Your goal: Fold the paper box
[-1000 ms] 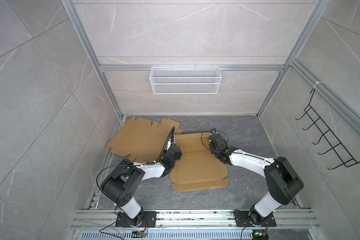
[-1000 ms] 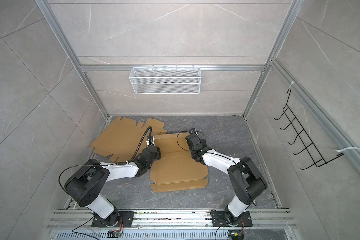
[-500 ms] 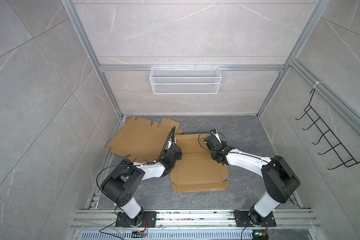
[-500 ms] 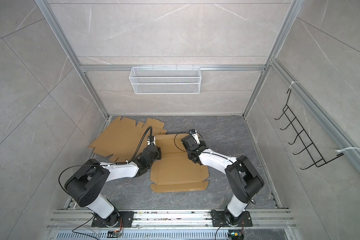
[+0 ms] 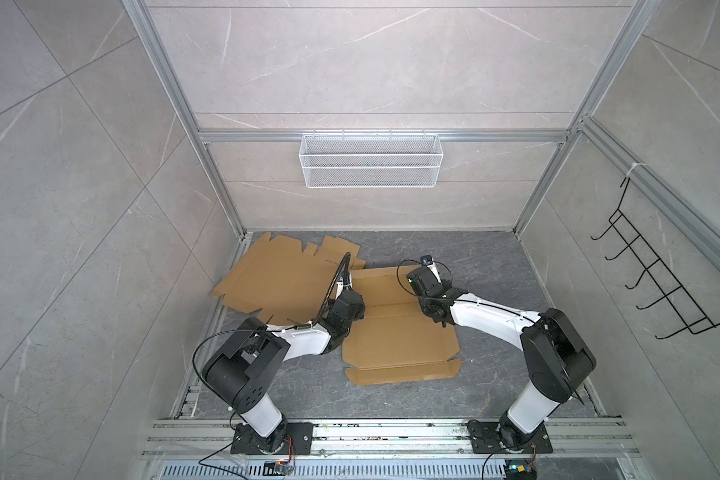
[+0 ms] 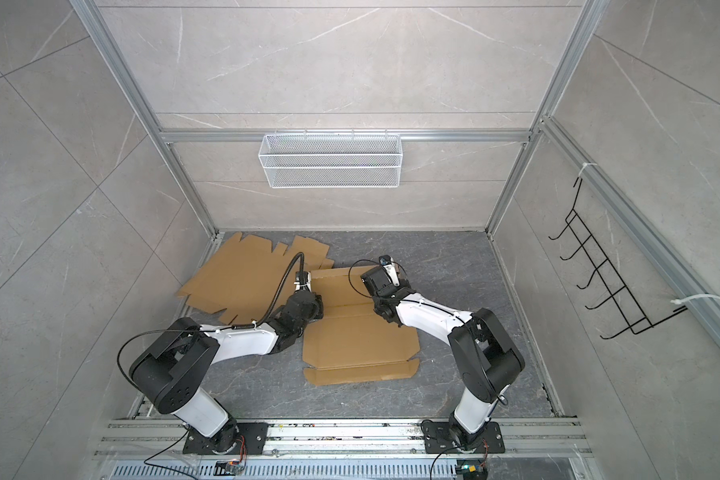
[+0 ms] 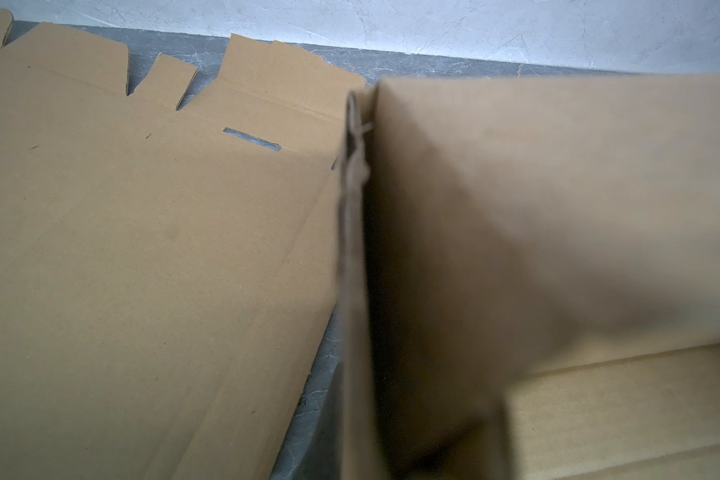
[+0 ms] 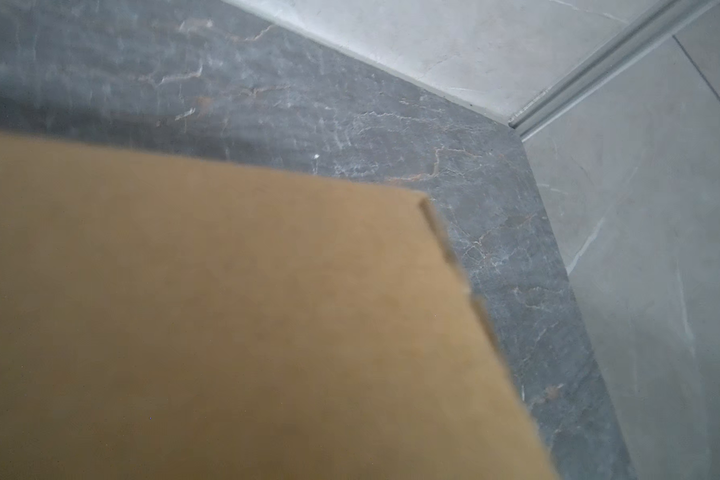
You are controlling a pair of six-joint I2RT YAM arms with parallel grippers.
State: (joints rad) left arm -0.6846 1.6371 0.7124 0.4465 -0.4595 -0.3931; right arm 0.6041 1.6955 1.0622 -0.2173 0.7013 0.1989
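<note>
The paper box [image 5: 395,336] [image 6: 358,336] is a brown cardboard blank lying mostly flat mid-floor, with a narrow flap along its near edge. My left gripper [image 5: 350,309] [image 6: 308,305] sits at its left edge. In the left wrist view a side flap [image 7: 352,270] stands edge-on and runs down into the jaw area, beside a raised panel [image 7: 537,216]; the fingers themselves are hidden. My right gripper [image 5: 416,284] [image 6: 373,284] hovers at the far right part of the box. Cardboard [image 8: 225,311] covers the lower left of the right wrist view and hides the jaws.
A second flat cardboard blank [image 5: 283,282] [image 6: 246,274] [image 7: 142,249] lies at the back left, against the left wall. A white wire basket [image 5: 371,164] hangs on the back wall and a black hook rack [image 5: 657,282] on the right wall. Dark stone floor [image 5: 495,266] surrounds the box.
My right gripper has shifted a little to the left over the box's far panel. The left arm and the box's side flap have stayed where they were.
</note>
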